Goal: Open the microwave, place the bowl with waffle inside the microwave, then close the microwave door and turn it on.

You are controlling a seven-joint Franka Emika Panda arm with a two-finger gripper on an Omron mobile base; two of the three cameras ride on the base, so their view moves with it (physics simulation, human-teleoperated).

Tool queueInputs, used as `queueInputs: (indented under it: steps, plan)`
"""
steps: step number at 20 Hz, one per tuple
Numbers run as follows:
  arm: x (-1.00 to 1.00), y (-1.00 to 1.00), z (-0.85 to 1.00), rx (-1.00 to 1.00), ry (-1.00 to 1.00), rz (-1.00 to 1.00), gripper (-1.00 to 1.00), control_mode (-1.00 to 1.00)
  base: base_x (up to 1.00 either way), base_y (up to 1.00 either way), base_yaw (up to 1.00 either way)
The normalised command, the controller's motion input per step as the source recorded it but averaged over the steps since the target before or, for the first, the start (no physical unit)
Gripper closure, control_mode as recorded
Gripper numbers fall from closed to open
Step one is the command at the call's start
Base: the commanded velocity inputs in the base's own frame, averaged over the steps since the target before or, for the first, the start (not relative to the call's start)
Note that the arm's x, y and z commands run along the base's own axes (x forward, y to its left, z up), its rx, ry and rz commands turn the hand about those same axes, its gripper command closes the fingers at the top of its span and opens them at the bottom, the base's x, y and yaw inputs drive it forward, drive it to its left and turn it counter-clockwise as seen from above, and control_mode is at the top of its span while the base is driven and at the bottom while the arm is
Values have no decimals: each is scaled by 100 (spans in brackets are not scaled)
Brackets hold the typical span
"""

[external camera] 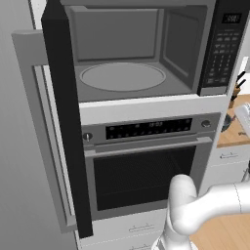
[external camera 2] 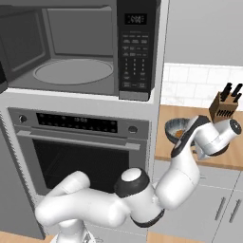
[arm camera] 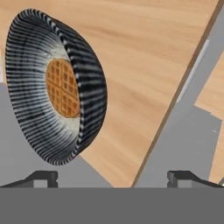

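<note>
The microwave (external camera: 141, 53) stands open, its grey cavity and round turntable (external camera: 122, 76) bare. The microwave door (external camera: 63, 112) is swung out to the left and seen edge-on, with its long grey handle (external camera: 29, 122) beyond it. The striped dark bowl (external camera 2: 176, 128) sits on the wooden counter (external camera 2: 237, 159) to the right of the oven stack. In the hand view the bowl (arm camera: 57, 87) fills the upper left, with the waffle (arm camera: 63, 87) inside it. My gripper (arm camera: 111, 179) is open, empty, and a short way from the bowl's rim.
The oven (external camera: 146, 171) with its horizontal bar handle sits under the microwave. The keypad strip (external camera 2: 135, 47) runs down the microwave's right side. A knife block (external camera 2: 225, 107) stands at the back of the counter, behind my arm (external camera 2: 185, 161). Grey cabinet drawers lie below the counter.
</note>
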Motion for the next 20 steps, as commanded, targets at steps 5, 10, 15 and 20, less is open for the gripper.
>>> queueInputs:
  steps: [5, 10, 15, 20]
  plan:
    - [28, 0, -9, 0, 1, 0, -100, -100, 0, 0, 0]
    - [25, 0, -7, 0, 2, 0, -100, -100, 0, 0, 0]
    - [19, 0, -18, 0, 5, 0, -100, -100, 0, 0, 0]
    - [42, 0, -17, 0, 3, 0, -100, -100, 0, 0, 0]
